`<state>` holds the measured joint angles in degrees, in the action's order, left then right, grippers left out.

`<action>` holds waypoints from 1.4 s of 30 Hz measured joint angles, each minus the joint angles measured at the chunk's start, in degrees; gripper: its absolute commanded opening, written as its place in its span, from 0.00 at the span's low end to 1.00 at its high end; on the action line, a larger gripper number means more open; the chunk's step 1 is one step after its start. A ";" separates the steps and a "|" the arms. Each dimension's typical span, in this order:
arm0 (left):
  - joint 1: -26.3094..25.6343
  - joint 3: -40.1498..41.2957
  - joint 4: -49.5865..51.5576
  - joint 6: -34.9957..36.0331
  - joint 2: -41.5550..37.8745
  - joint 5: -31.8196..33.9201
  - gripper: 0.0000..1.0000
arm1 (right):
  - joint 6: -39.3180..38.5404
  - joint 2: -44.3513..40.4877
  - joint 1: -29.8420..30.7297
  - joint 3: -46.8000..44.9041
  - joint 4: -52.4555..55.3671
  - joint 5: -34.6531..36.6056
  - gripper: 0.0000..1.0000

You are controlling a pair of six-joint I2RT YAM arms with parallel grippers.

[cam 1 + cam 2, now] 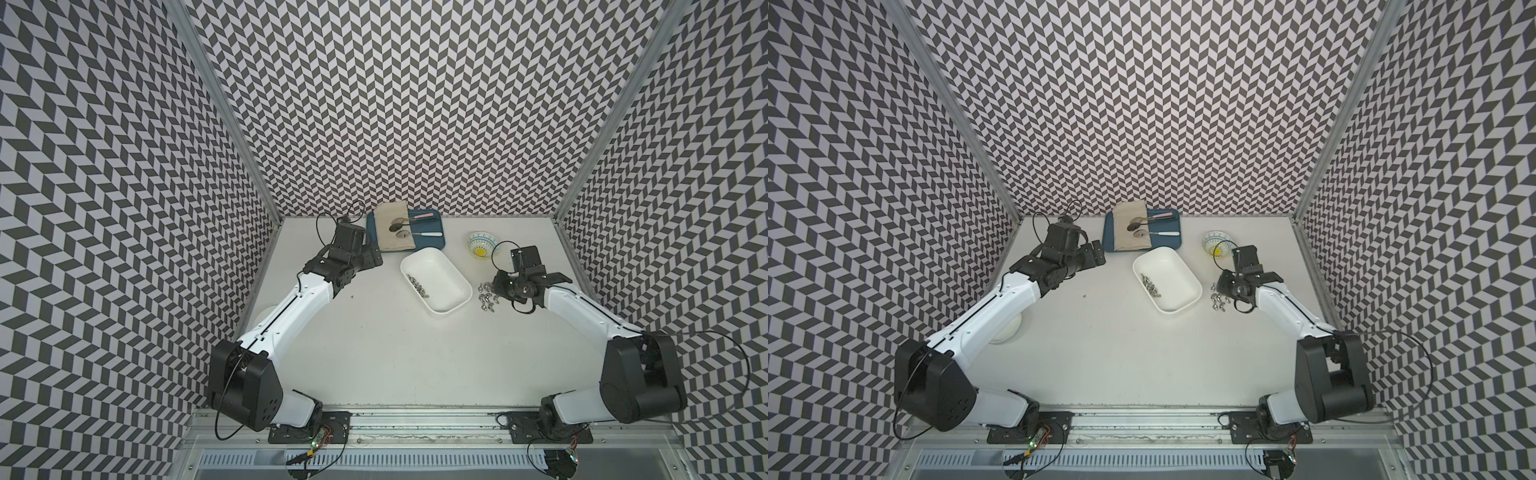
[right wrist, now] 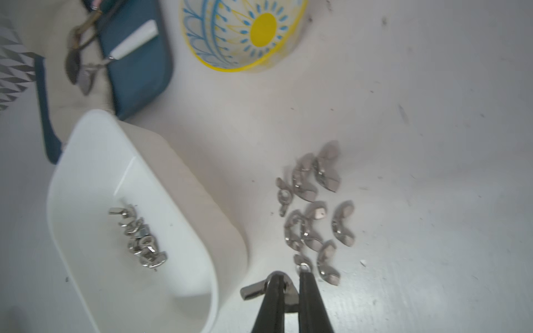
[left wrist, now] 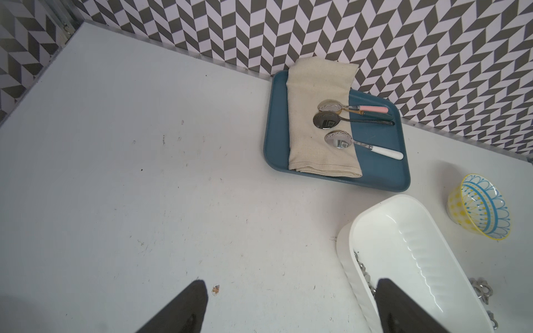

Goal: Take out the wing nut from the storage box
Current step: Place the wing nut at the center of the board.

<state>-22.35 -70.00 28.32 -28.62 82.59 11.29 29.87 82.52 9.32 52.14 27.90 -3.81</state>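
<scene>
Bright diffuse light, soft shadows on the worktop [image 1: 374, 353]; sheen inside the storage box [image 3: 418, 259]; both top views bow at edges; right wrist view blurred.

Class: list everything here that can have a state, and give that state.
right tool: shut on one wing nut
left tool: open, empty
storage box: upright, several wing nuts inside
loose wing nuts: lying on the table beside the box
bowl: empty
cloth: folded on the tray

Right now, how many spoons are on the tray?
4: pink-handled spoon farthest from the storage box, gold-brown and dark spoons in the middle, white-handled spoon nearest it. The gold-brown one is partly hidden.
</scene>
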 measured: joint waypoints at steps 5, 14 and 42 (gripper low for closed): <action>0.00 -0.48 -0.28 0.52 1.42 -0.70 0.95 | -0.20 0.09 -1.64 -3.43 -0.04 0.79 0.08; 0.00 -1.20 -0.44 0.55 1.46 -0.70 0.95 | -0.33 1.90 -1.64 -5.57 -1.68 0.83 0.08; 0.00 -1.20 -0.42 0.57 1.46 -0.46 0.95 | -1.40 7.61 -3.41 -6.21 -5.81 0.35 0.19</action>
<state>-22.35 -71.20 27.90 -28.05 84.05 10.83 28.47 90.13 5.91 45.93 22.09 -3.46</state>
